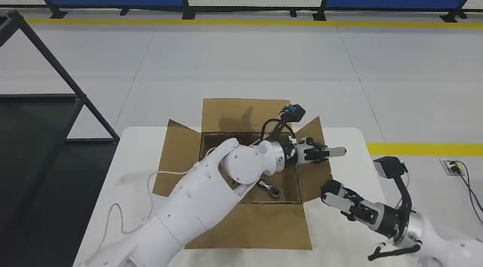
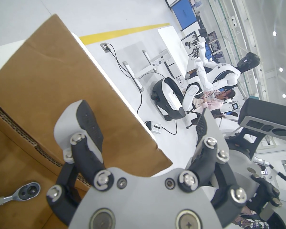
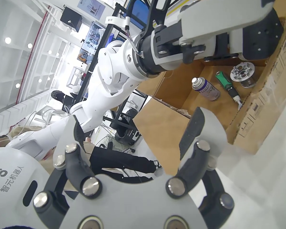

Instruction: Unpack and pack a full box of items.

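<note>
White table (image 1: 139,161) carries the open cardboard box (image 1: 249,229); my left gripper (image 2: 145,122) hangs over its right side, fingers spread, empty, my right gripper (image 3: 137,122) spread too beside the right flap; inside sit a spray can (image 3: 206,88), ratchet (image 2: 19,193) and green-handled screwdriver (image 3: 227,85).

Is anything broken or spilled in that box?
No, nothing looks broken or spilled. The spray can, the green screwdriver and the ratchet just sit loose on the bottom of the cardboard box, in no order. One flap has a slightly ragged edge.
</note>
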Robot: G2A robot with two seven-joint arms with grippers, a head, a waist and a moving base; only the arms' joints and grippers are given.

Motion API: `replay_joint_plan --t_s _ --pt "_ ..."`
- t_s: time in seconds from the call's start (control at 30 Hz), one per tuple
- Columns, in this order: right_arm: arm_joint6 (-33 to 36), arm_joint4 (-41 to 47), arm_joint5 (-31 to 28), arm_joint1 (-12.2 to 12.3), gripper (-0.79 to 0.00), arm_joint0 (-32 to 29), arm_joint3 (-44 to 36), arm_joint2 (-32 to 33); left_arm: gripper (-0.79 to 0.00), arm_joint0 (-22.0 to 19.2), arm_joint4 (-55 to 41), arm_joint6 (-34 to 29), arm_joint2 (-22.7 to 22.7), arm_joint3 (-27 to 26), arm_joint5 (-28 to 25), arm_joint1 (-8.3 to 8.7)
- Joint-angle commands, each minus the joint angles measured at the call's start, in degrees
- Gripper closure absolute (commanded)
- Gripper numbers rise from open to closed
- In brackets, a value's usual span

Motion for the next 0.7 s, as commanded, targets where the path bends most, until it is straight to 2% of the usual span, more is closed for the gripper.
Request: replay_joint_plan --t_s 0.0,0.2,0.37,0.5,0.67 --pt "-1.4 -2.2 1.5 0.2 -0.785 -0.1 0.3 0.2 -0.785 -0.2 0.1 -0.2 -0.3 0.8 -0.4 -0.29" --pt "-3.7 -5.1 4.7 0.6 -0.785 0.1 0.6 0.1 -0.785 0.2 1.8 -0.6 -1.9 0.8 -1.5 -0.40" --pt "-5.4 -6.7 6.7 1.0 -0.785 1.0 1.5 0.0 -0.785 2.5 6.2 -0.6 -5.1 -3.0 -1.0 1.27" --pt "-6.4 -7.2 8.3 1.2 -0.785 2.5 2.4 -1.5 -0.785 7.2 11.5 0.1 -10.1 -11.0 1.2 4.00" --pt "-6.4 -7.2 8.5 1.2 -0.785 3.2 2.7 -2.3 -0.785 17.5 19.1 -0.8 -18.4 -26.9 6.4 8.00"
